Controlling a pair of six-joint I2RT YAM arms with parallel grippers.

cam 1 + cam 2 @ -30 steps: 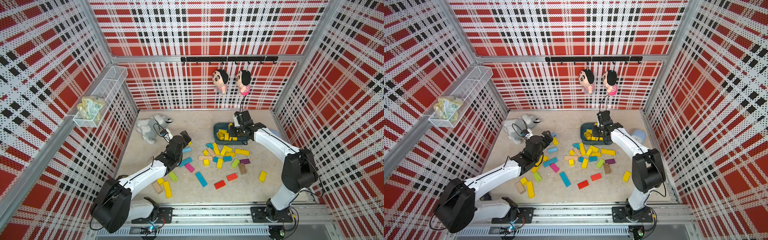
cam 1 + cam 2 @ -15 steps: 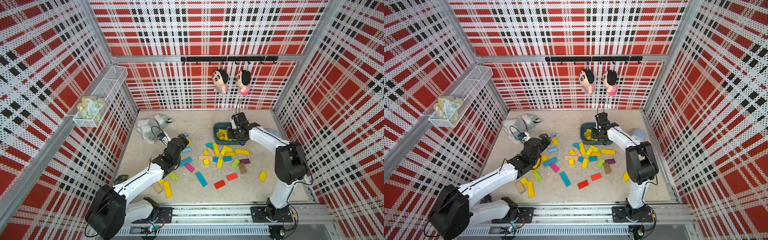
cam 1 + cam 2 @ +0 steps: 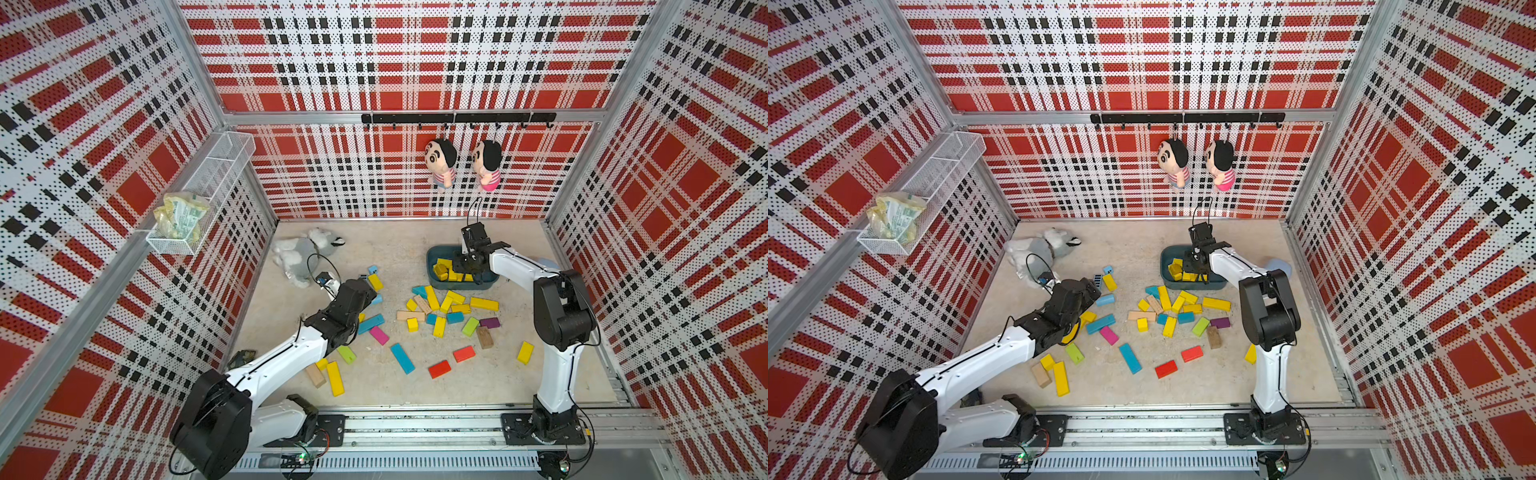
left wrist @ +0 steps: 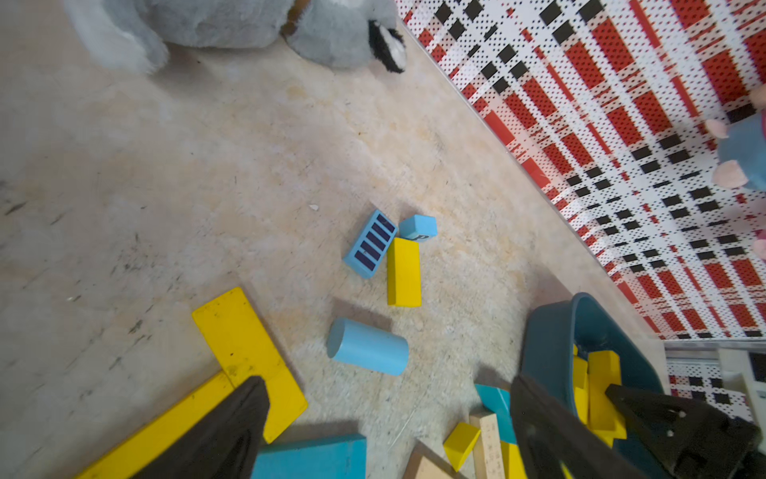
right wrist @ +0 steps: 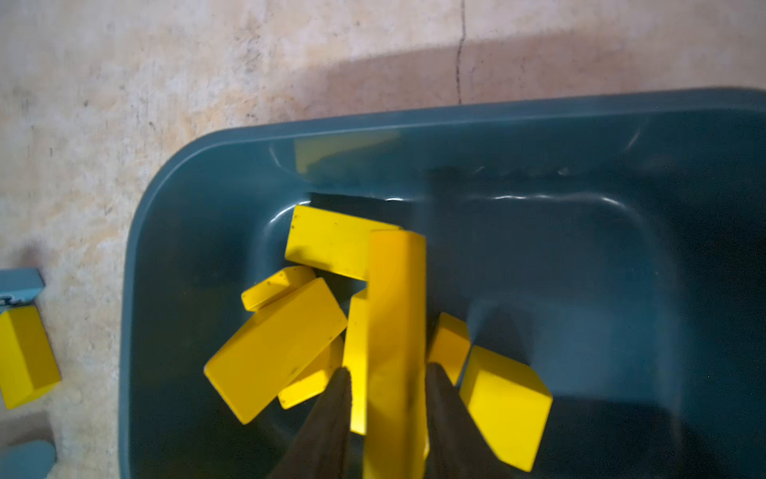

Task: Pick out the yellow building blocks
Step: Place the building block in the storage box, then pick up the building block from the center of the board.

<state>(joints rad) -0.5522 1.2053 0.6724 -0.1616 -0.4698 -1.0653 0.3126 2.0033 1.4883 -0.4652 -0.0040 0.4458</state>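
**Yellow bar over the bin, right claw's hold in doubt**

In both top views the right claw (image 3: 467, 266) is down inside the teal bin (image 3: 432, 253) at the back of the worktop (image 3: 395, 237). It sits right over a heap of yellow building blocks (image 3: 442, 268) lying in there. More yellow ones lie scattered just in front of the bin, mixed with blue, green, red and tan pieces. One yellow piece (image 3: 525, 352) sits alone out by the right arm. The left claw (image 3: 1090, 291) hangs low over the left edge of the scatter, near a gray plush toy (image 3: 299, 257).

Over to the left wrist view: the left claw (image 4: 385, 381) gapes wide with nothing gripped. One finger (image 4: 232, 427) overlaps a flat yellow piece (image 4: 244, 344), and I cannot tell whether they touch. Ahead of the fingers lies a light blue cylinder (image 4: 369, 346). Beyond it a yellow brick (image 4: 404, 271) rests against a striped blue block (image 4: 371, 244).

Now the right wrist view: the right claw (image 5: 387, 367) is parted only narrowly, with a long yellow bar (image 5: 396, 331) running out between its fingers. The fingers sit close on either side, but I cannot tell whether they press it or merely flank it. The bar lies over the other yellow blocks inside the bin.
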